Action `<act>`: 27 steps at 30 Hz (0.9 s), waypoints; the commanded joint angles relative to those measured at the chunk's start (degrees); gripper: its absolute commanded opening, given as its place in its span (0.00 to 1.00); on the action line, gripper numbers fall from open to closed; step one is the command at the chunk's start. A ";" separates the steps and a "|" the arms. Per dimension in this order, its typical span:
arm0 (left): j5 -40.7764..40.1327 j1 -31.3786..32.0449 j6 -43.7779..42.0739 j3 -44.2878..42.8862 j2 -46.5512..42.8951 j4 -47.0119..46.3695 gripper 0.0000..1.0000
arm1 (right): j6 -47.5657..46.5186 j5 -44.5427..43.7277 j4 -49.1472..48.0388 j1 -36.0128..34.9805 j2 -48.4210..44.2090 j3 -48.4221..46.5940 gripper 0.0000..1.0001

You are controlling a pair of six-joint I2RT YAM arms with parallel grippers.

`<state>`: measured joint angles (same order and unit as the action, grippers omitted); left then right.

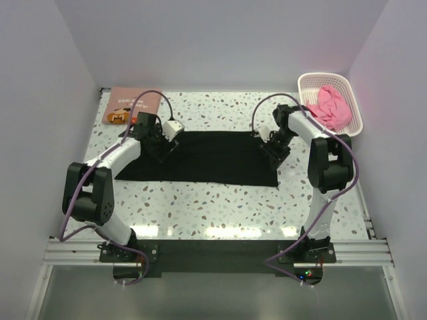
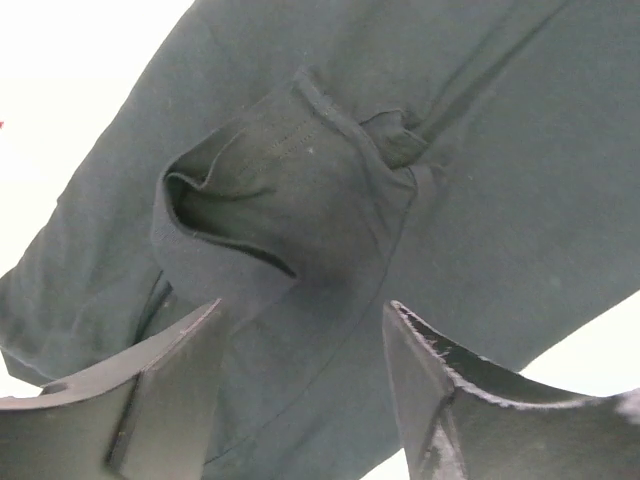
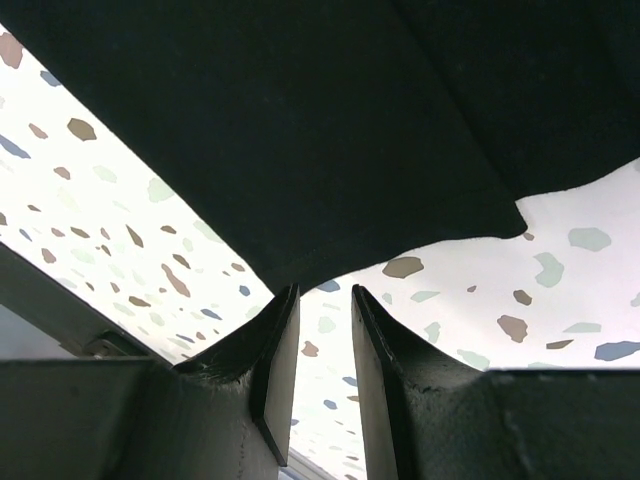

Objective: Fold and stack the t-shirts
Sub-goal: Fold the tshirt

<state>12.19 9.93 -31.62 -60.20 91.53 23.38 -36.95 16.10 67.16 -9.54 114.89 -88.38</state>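
The black t-shirt (image 1: 207, 160) lies as a wide flat band across the middle of the table. My left gripper (image 1: 163, 150) hovers over its left end, jaws open and empty. In the left wrist view the gripper (image 2: 305, 306) is above the shirt (image 2: 480, 150), near a bunched sleeve (image 2: 280, 180). My right gripper (image 1: 273, 155) is at the shirt's right end. In the right wrist view the gripper (image 3: 323, 290) has a narrow gap with nothing in it, just short of the cloth's edge (image 3: 330, 120). The salmon-pink printed shirt (image 1: 130, 105) lies folded at the back left. The bright pink shirt (image 1: 331, 107) is in the basket.
The white-and-pink lattice basket (image 1: 313, 79) stands at the back right corner. White walls close in the table on the left, back and right. Speckled tabletop (image 1: 213, 200) shows in front of the black shirt.
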 commanded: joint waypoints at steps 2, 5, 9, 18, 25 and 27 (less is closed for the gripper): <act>-9.19 1.93 2.96 -1.40 2.51 -6.23 0.64 | 1.62 1.66 0.08 0.14 -1.69 -1.27 0.32; -11.39 1.84 2.70 -1.67 3.13 -7.46 0.52 | 1.62 1.31 -0.01 0.22 -1.51 -1.62 0.32; -10.60 1.76 1.03 -1.06 0.77 -7.91 0.27 | 1.53 0.95 -0.01 0.14 -1.60 -1.45 0.32; -3.94 -2.72 -5.99 -0.18 -2.49 -2.56 0.00 | 1.09 0.34 0.52 0.22 -1.34 -2.06 0.31; 3.54 -3.69 -7.68 1.40 -3.72 1.08 0.36 | 1.97 1.21 0.78 0.22 -0.11 -3.55 0.31; 3.81 -3.69 -4.79 2.80 -5.04 -0.95 0.50 | 3.28 2.44 0.17 0.14 0.07 -4.26 0.31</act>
<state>11.92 6.33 -38.65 -58.98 90.11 23.88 -35.57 16.14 67.24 -9.47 115.02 -89.89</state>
